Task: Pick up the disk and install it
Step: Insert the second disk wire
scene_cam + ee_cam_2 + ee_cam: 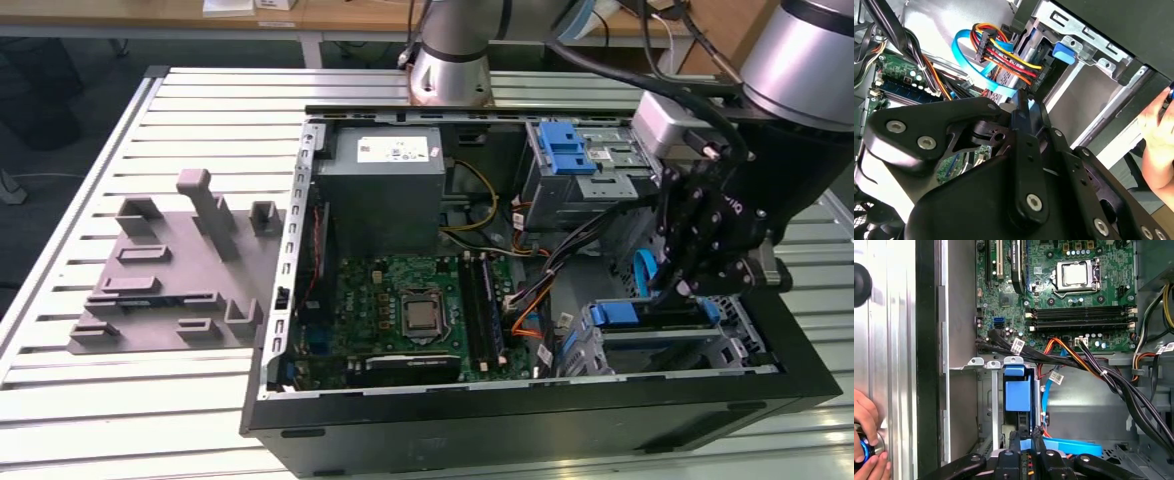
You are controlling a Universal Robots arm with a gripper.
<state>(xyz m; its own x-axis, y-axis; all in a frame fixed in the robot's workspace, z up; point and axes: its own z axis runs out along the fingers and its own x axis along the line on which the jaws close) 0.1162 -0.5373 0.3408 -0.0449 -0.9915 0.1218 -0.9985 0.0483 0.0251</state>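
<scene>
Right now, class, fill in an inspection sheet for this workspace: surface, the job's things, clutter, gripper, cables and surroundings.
Surface: slatted metal table carrying an open computer case lying on its side.
Job's things: the disk, blue-framed, stands edge-on in the drive bay by the case wall, right at the gripper.
Clutter: grey moulded fixture on the table, at the exterior view's left.
Gripper: gripper reaches into the case at the disk; contact cannot be told.
Cables: blue flat cable and black wire bundle run beside the bay.
Surroundings: a person's hand on a blue-ringed knob beside the case.
</scene>
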